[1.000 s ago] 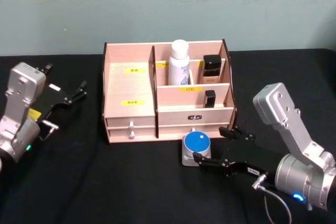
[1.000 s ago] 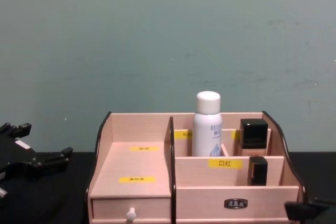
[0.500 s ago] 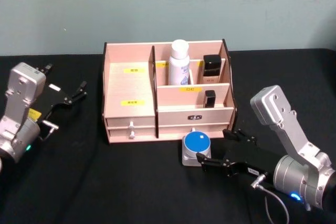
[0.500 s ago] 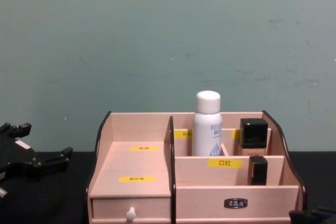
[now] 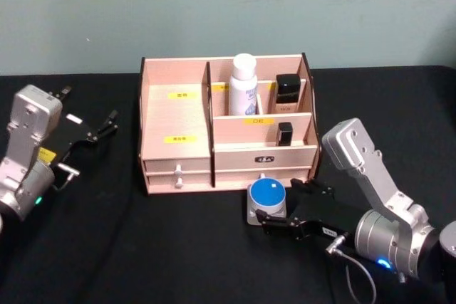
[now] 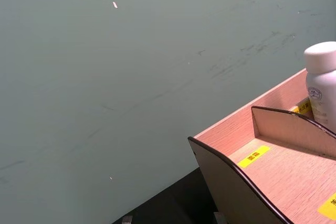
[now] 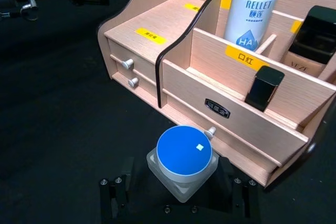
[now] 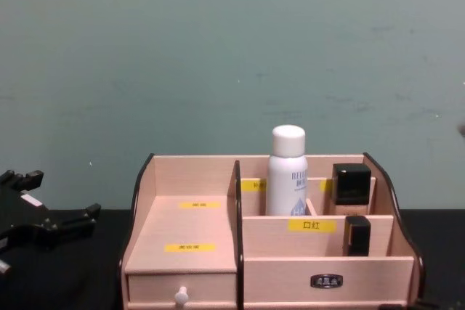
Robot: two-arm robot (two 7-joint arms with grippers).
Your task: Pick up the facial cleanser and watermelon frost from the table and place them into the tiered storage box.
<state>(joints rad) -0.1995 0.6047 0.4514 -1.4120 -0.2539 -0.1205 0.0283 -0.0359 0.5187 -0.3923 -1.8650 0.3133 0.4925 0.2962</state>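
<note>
Watermelon frost [image 5: 267, 194] between spread right claw [image 5: 278, 203]

The tiered storage box [image 8: 283, 281] is cut by the chest view's edge (lowest drawers lost)

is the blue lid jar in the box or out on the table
Out, on the table: the jar stands just before the box, inside the open right gripper.

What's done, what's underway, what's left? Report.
Done: a white bottle stands in the back of the tiered storage box. In hand: the open right gripper straddles the blue-lidded jar on the table. Left: grip, lift, box it. The left gripper sits parked at the left.
</note>
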